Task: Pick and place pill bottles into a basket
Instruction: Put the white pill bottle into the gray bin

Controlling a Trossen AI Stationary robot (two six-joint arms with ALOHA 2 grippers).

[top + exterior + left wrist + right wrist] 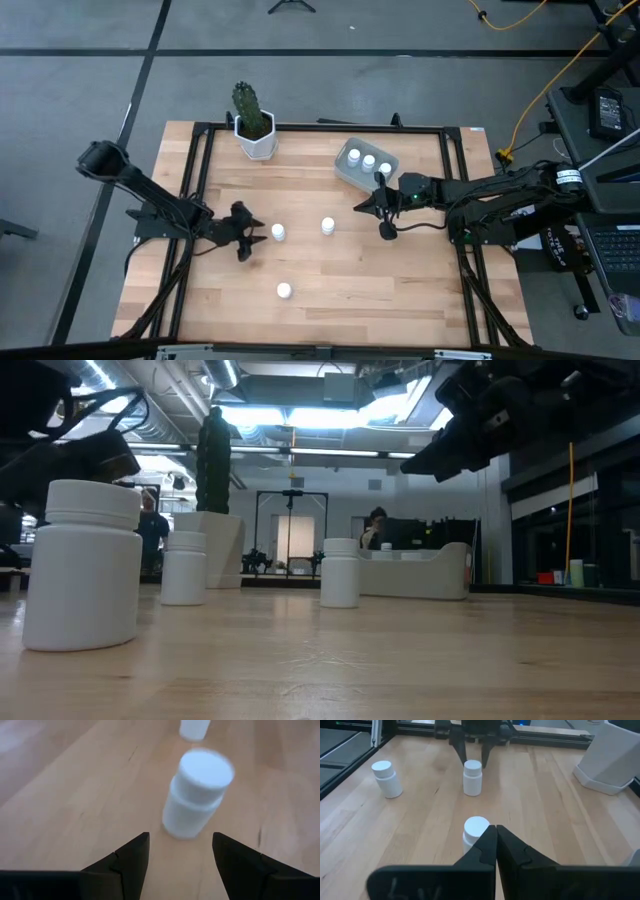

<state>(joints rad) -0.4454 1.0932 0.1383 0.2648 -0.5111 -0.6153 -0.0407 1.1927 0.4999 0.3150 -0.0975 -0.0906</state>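
Bottles are split between tray and table: 3 pill bottles stand inside the basket, which sits at the far right of the wooden table, and 3 more stand upright on the bare wood. Of those 3, the left bottle is just beside the left gripper, the middle bottle stands near the table's centre, and the near bottle is alone toward the near edge, well apart from both arms.

Left gripper fingers are about half open, with the left bottle standing just ahead of the gap, not yet between them and not touched.

Right gripper hangs beside the basket's near side, its arm reaching in from the right. In the right wrist view its fingers are pressed together with nothing between them, and the middle bottle stands on the wood just beyond the tips.

White hexagonal pot holding a cactus stands at the far edge, left of the basket.
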